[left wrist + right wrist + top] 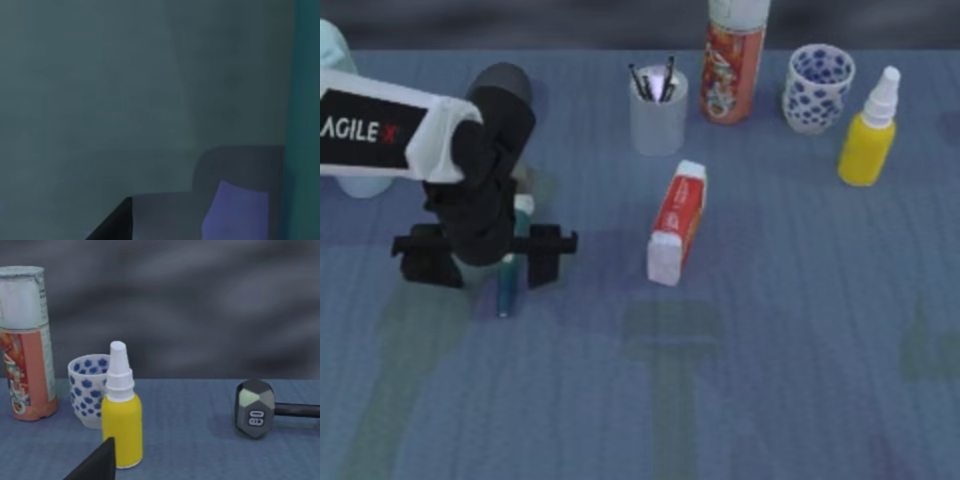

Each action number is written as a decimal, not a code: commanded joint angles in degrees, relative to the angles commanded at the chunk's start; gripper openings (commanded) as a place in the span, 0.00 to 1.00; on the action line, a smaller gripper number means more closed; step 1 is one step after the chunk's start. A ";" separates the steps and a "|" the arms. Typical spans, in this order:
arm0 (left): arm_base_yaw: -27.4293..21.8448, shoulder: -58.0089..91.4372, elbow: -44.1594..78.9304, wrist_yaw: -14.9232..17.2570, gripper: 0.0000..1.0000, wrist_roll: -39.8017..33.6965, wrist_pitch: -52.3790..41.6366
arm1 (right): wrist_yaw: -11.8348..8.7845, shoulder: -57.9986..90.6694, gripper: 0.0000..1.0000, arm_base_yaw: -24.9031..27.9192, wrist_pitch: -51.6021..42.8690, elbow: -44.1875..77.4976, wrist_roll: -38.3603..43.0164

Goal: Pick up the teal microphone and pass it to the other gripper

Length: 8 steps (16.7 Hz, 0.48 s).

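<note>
Lying flat on the table at its left side, the microphone point(508, 282) sits right under my left gripper point(485, 255). Its long axis runs near-to-far in the top view, the pale head toward the far edge beneath my wrist and the slim handle tip pointing toward the near edge. My fingers are spread wide across that axis, one on each side of the handle, neither touching it as far as I can tell. I judge that stance is chosen so they can close across the narrow handle. In my left wrist view a teal band point(306, 120) fills one edge, likely the handle seen close.

Farther right stand a clear cup point(658, 110), a spray can point(733, 60), a dotted cup point(818, 88) and a yellow bottle point(868, 140); a box point(677, 222) lies mid-table.

My right gripper point(97, 465) is outside the top view; only one dark finger shows in its wrist view, so I cannot tell its opening.
</note>
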 joint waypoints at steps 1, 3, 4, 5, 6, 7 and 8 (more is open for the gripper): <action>0.00 0.00 0.00 0.00 0.17 0.00 0.00 | 0.00 0.00 1.00 0.00 0.00 0.00 0.00; 0.00 0.00 0.00 0.00 0.02 0.00 0.00 | 0.00 0.00 1.00 0.00 0.00 0.00 0.00; 0.00 0.00 0.00 0.00 0.00 0.00 0.00 | 0.00 0.00 1.00 0.00 0.00 0.00 0.00; 0.00 0.00 0.00 0.00 0.00 0.00 0.00 | 0.00 0.00 1.00 0.00 0.00 0.00 0.00; 0.00 0.00 0.00 0.00 0.00 0.00 0.00 | 0.00 0.00 1.00 0.00 0.00 0.00 0.00; 0.00 0.00 0.00 0.00 0.00 0.00 0.00 | 0.00 0.00 1.00 0.00 0.00 0.00 0.00; 0.00 0.00 0.00 0.00 0.00 0.00 0.00 | 0.00 0.00 1.00 0.00 0.00 0.00 0.00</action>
